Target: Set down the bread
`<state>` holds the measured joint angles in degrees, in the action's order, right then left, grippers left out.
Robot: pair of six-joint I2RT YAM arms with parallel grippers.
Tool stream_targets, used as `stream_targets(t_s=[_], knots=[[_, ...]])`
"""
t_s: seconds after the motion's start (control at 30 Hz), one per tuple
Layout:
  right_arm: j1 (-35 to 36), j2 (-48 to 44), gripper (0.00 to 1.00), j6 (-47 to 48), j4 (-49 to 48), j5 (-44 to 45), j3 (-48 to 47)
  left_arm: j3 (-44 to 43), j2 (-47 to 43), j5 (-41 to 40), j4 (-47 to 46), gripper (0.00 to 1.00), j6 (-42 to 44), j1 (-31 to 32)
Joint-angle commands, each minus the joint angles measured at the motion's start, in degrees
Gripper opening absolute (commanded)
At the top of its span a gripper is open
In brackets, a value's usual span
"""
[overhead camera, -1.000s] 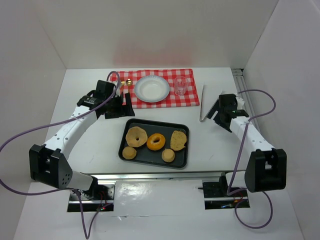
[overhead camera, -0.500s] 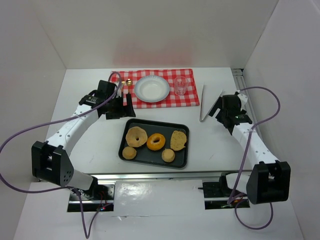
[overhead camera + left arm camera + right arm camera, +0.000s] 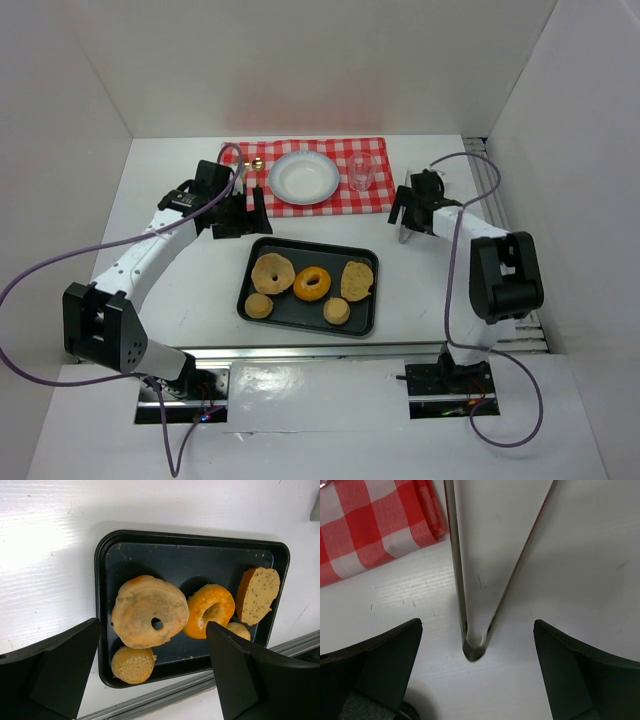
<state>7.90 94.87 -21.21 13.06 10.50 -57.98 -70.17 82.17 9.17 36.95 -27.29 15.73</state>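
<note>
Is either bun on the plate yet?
No: the left bun and the right bun both lie on the tray, not the plate.

Lab test booth: plain white walls (image 3: 320, 70) enclosing a table (image 3: 190, 290).

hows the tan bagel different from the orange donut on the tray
The tan bagel is wider than the orange donut. The bagel is pale and mottled; the donut is bright orange. The bagel's hole is tiny; the donut's is wide. Both are rings lying on the black tray.
</note>
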Motion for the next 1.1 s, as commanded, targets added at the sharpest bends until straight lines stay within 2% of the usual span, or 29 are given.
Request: stream_targets(t_s=[0.0, 0.1, 0.3, 0.43, 0.47, 0.63, 0.7, 0.73, 0.83, 0.97, 1.07], knots=[[0.4, 4.8, 1.00, 0.6, -3.3, 3.7, -5.8, -2.1, -0.4, 0.6, -1.0, 1.00, -0.4, 0.0], [0.4, 9.1, 1.00, 0.6, -4.4, 5.8, -8.2, -2.6, -0.4, -0.5, 0.0, 1.00, 0.1, 0.0], [-2.1, 17.3, 0.90, -0.5, -5.1, 6.2, -15.5, -2.6, 0.1, -2.0, 0.1, 1.00, 0.1, 0.0], [-2.6, 19.4, 0.77, -0.5, -6.0, 7.3, -16.1, -2.6, 0.1, -2.0, 0.1, 1.00, 0.1, 0.0], [-2.6, 20.0, 0.68, -1.0, -6.9, 7.9, -16.1, -2.6, 0.1, -2.0, 0.1, 1.00, 0.1, 0.0], [-3.8, 22.9, 0.68, -1.6, -7.4, 8.6, -17.4, -2.1, 0.1, -2.0, 0.1, 1.00, 0.1, 0.0], [-3.8, 23.4, 0.59, -1.6, -7.4, 10.3, -18.0, -1.6, 0.1, -2.0, 0.1, 1.00, 0.1, 0.0], [-3.8, 22.0, 0.46, -1.6, -7.4, 10.8, -17.2, -1.5, -0.4, -2.0, 0.1, 1.00, 0.1, 0.0], [-3.8, 16.8, 0.26, -2.2, -8.7, 13.2, -13.6, -1.0, -0.4, -2.0, 0.1, 1.00, 0.1, 0.0], [-3.2, 2.3, 0.26, -3.0, -9.4, 13.8, -6.7, -1.0, -1.0, -2.0, 0.1, 1.00, 0.1, 0.0], [-1.6, -5.2, 0.26, -0.8, -4.6, 11.2, -5.4, -0.5, -2.0, -2.0, 0.6, 1.00, 0.1, 0.0]])
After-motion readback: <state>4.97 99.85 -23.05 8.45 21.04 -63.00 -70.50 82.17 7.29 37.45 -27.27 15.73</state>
